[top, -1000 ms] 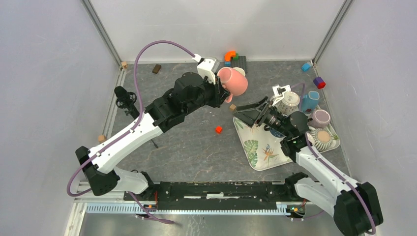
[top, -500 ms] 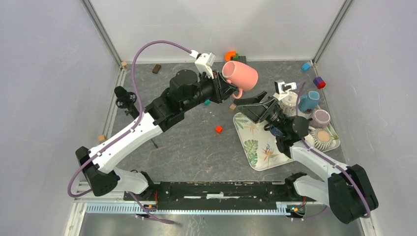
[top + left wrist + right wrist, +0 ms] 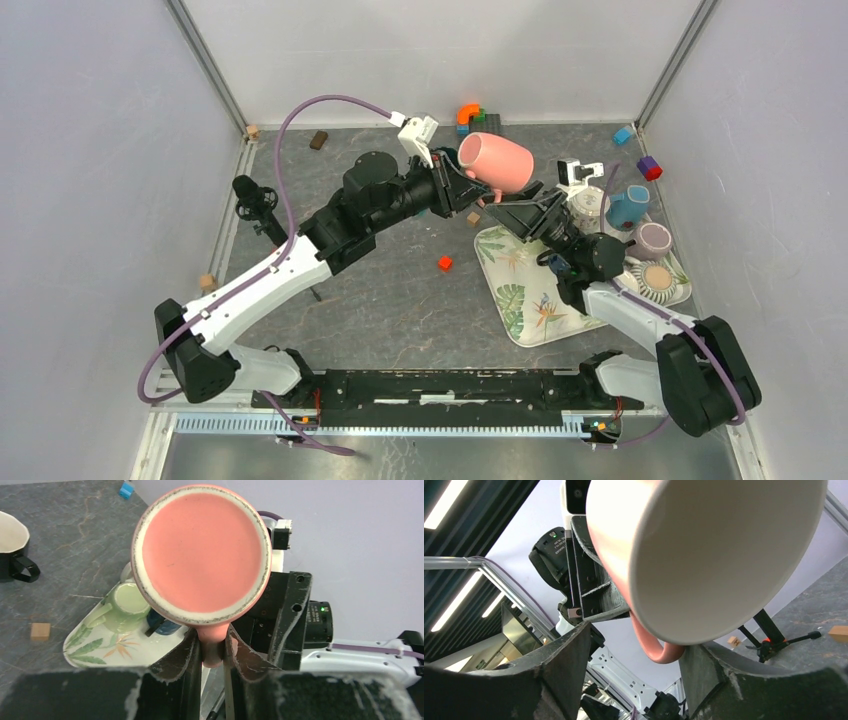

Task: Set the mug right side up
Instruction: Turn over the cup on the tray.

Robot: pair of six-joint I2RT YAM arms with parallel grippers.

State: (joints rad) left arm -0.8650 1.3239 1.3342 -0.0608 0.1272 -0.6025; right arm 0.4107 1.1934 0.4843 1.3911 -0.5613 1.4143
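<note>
The pink mug (image 3: 495, 162) hangs in the air on its side, above the table's far middle. My left gripper (image 3: 470, 190) is shut on its handle. In the left wrist view the mug's flat base (image 3: 200, 550) faces the camera, and the handle sits pinched in my left gripper (image 3: 212, 652). My right gripper (image 3: 520, 205) reaches up from the right, just below the mug. In the right wrist view the mug's pale open mouth (image 3: 719, 555) fills the frame. Its handle (image 3: 654, 647) hangs inside my right gripper (image 3: 636, 665), whose jaws stand apart. The right finger is close to the rim.
A leaf-patterned tray (image 3: 530, 300) lies under my right arm. On its right side are a white patterned mug (image 3: 590, 205), a blue mug (image 3: 630, 205), a lilac mug (image 3: 652, 240) and a striped bowl (image 3: 658, 280). A red block (image 3: 445, 263) lies left of the tray. Coloured blocks (image 3: 470, 115) sit by the back wall.
My left arm has turned the mug and carried it right. My right gripper has risen to the mug, and its jaws have narrowed.
</note>
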